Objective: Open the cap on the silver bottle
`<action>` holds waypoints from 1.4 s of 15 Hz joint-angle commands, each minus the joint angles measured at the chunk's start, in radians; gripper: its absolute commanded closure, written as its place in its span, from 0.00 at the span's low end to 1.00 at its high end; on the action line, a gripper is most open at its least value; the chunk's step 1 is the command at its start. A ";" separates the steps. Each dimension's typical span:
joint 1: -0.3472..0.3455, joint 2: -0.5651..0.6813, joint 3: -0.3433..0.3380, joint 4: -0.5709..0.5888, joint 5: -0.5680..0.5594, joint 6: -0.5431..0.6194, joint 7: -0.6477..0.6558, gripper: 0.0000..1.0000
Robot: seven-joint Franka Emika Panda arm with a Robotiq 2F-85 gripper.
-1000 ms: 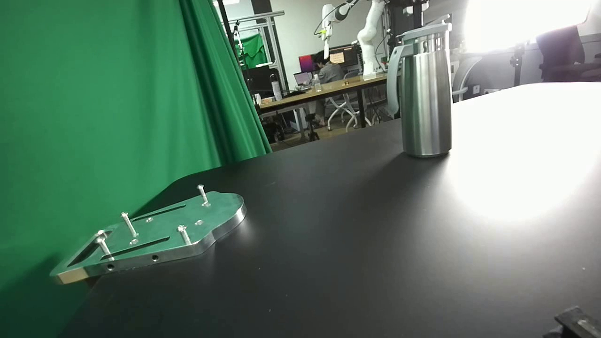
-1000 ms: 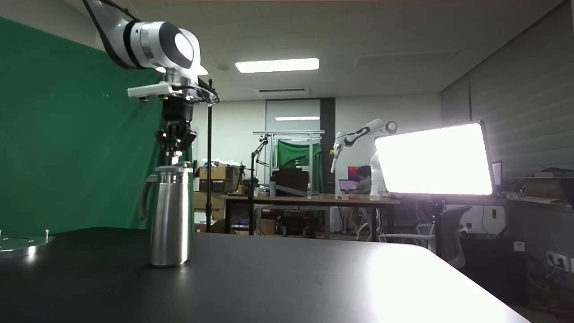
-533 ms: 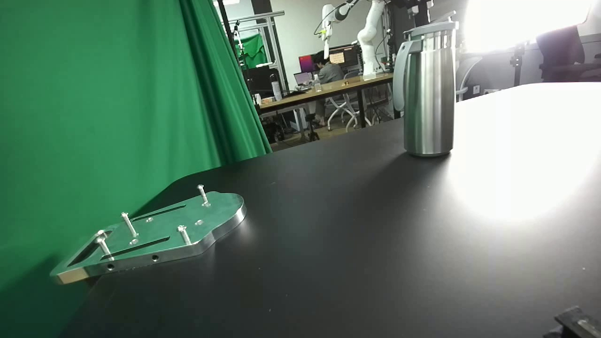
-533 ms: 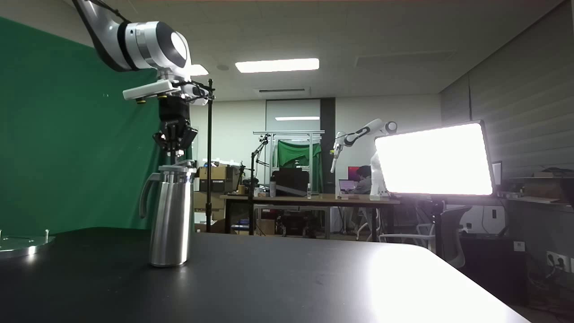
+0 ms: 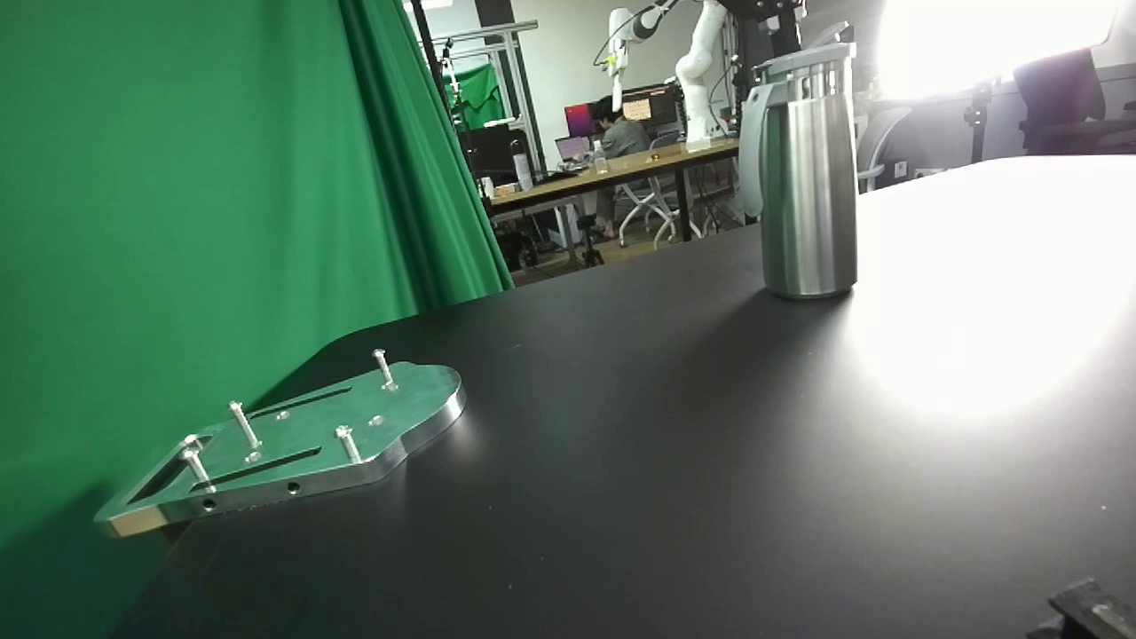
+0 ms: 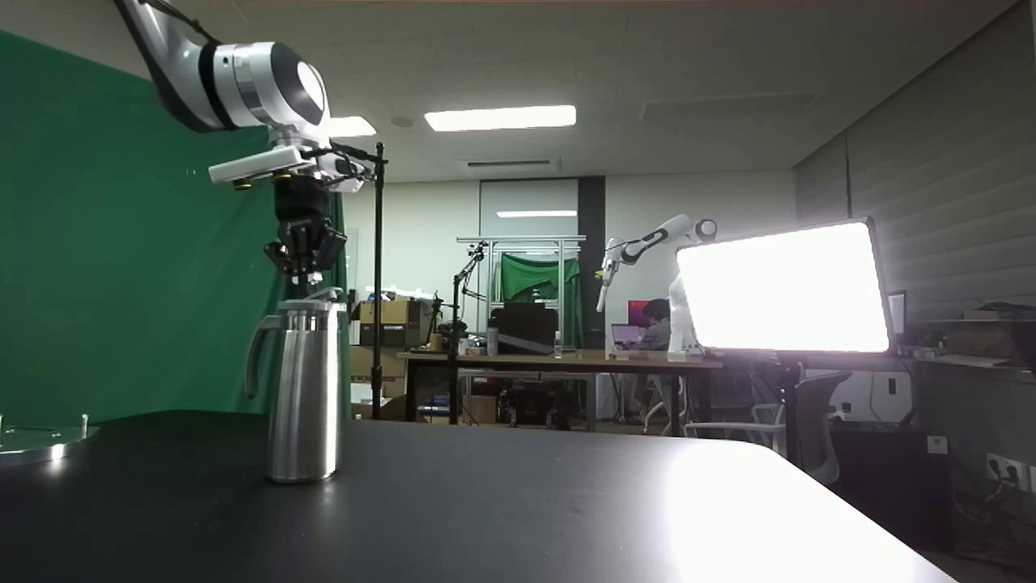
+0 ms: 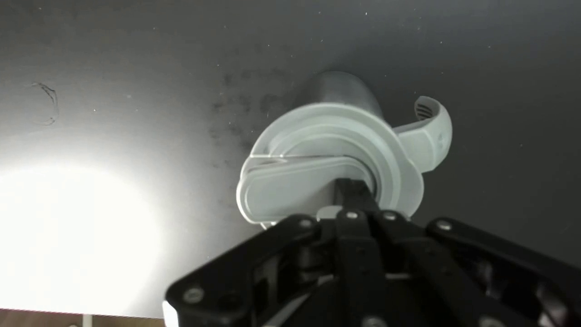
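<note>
The silver bottle [image 6: 306, 397] stands upright on the black table, with its grey handle toward the curtain; it also shows in an exterior view [image 5: 809, 195]. Its grey cap [image 7: 395, 177] carries a long flap [image 7: 290, 190]. The flap's spout-side end is tilted up above the rim, as both exterior views show [image 6: 328, 292] [image 5: 832, 34]. My gripper [image 7: 352, 186] points down, its fingers together with nothing between them. Its tips appear to rest on the flap's inner end, near the cap's middle. The gripper [image 6: 304, 290] hides part of the cap in the wrist view.
A flat plate with upright pegs [image 5: 408, 390] lies at the table's curtain side. The green curtain [image 5: 177, 222] hangs behind. A bright light panel [image 6: 785, 287] stands beyond the table [image 6: 526, 502]. A black part [image 5: 1096, 608] shows at the frame corner.
The arm has moved toward the curtain and handle side. The flap's outer end has risen a little. The bottle leaned slightly away from the handle half a second ago and stands upright again now.
</note>
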 commanded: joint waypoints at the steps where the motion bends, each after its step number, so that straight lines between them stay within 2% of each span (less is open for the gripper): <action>1: 0.003 0.047 -0.001 0.004 -0.009 -0.011 0.033 1.00; 8: 0.005 -0.023 0.005 0.029 0.022 -0.066 0.043 1.00; 15: -0.002 -0.173 0.020 0.005 0.050 -0.112 0.042 1.00; 16: -0.005 -0.197 0.021 -0.001 0.045 -0.132 0.049 0.74; 17: -0.009 -0.220 0.021 -0.010 0.046 -0.156 0.049 0.73; 21: -0.029 -0.278 0.019 -0.023 0.049 -0.237 0.054 0.46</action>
